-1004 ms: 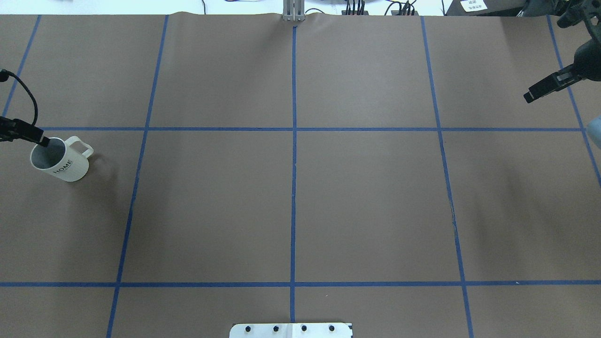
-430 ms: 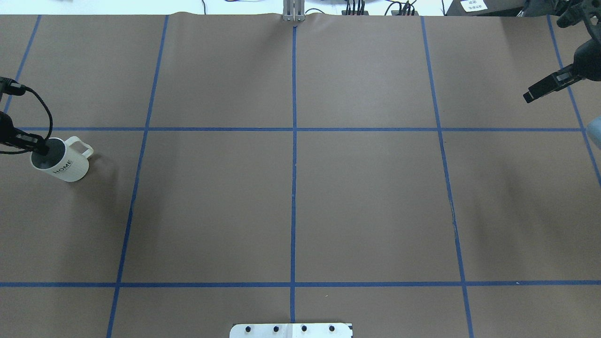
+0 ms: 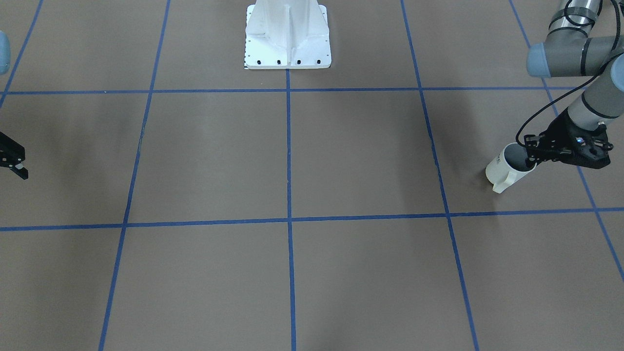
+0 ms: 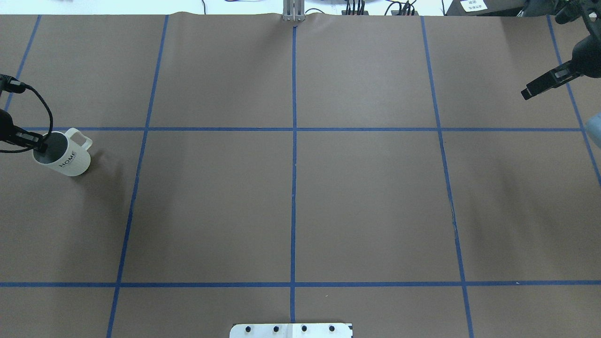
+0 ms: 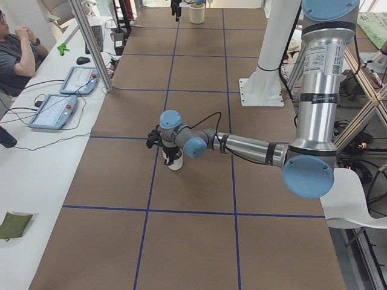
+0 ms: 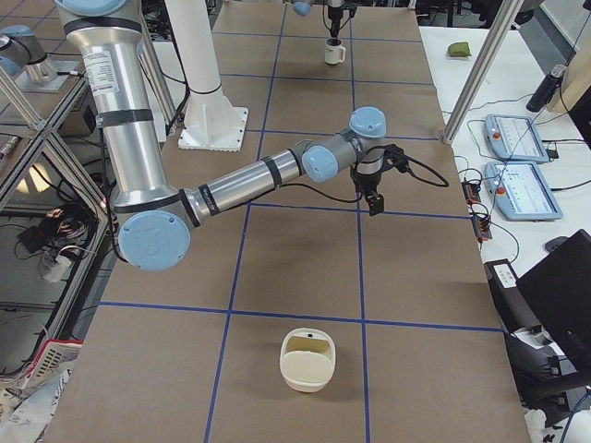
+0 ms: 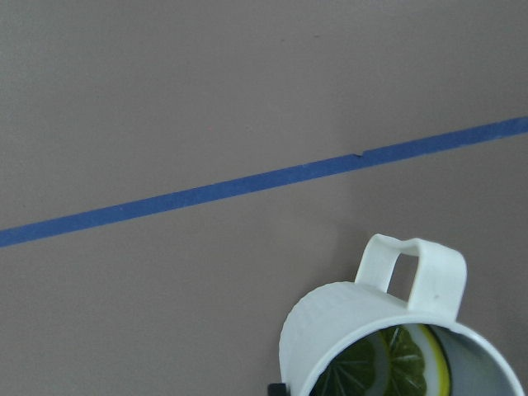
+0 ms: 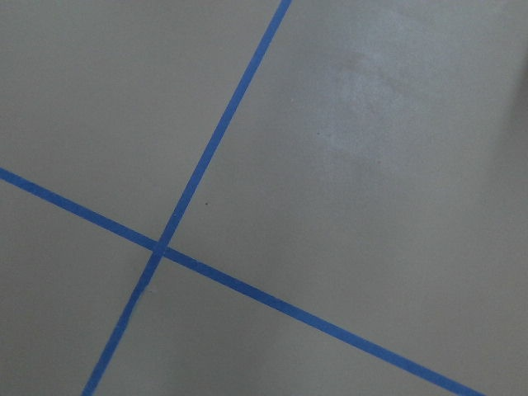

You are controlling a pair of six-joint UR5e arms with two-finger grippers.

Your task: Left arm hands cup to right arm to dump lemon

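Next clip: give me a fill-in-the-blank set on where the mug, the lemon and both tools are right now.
The left tool grips the mug by its ___.
The lemon sits ___ the mug.
The mug's black lettering reads ___.
The right tool, far from the mug, holds ___.
Missing words: rim; inside; HOME; nothing.

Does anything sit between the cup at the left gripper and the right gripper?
Nothing visible does: only brown table surface lies between the cup, at the left gripper, and the right gripper.
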